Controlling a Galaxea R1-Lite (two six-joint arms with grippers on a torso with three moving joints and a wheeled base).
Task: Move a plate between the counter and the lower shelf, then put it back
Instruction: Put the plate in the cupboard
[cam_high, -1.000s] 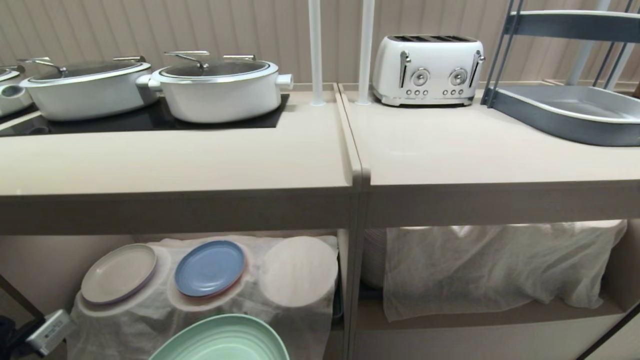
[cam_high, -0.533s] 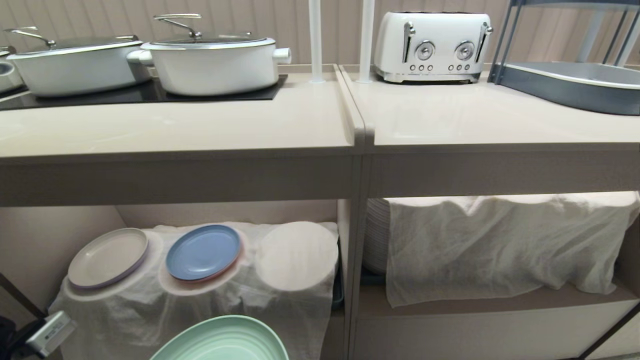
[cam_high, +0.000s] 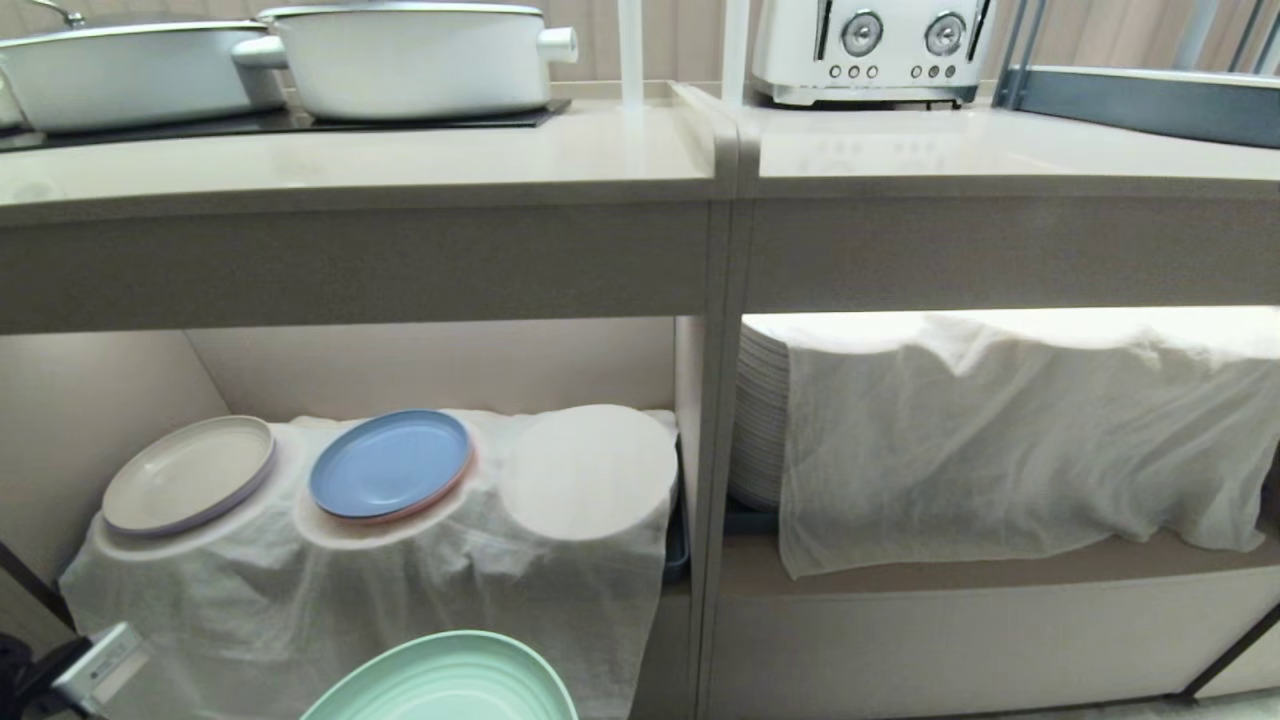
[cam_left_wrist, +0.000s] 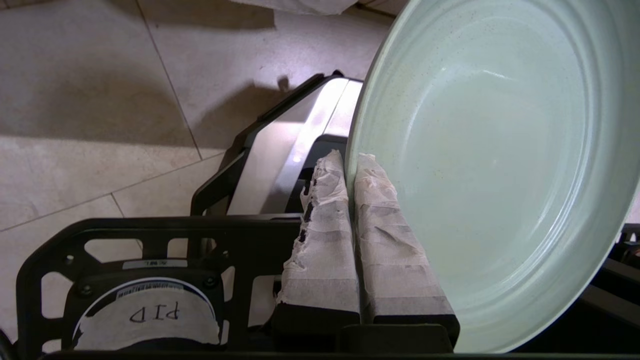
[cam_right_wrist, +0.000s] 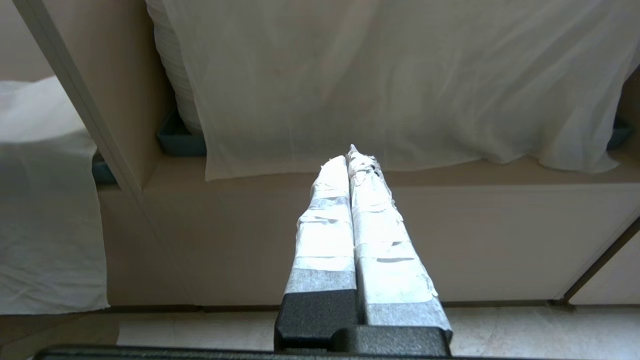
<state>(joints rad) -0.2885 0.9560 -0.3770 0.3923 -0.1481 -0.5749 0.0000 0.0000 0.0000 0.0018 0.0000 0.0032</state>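
The left claw (cam_left_wrist: 350, 165) is pinched tight on the rim of the plate (cam_high: 445, 680), held low before the lower shelf (cam_high: 380, 560)'s front edge. It looks light, stiff, slick; the rim grip suits.

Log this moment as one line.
left claw: shut on plate rim, held below shelf | right claw: shut, empty, idle | plate: not yet on shelf
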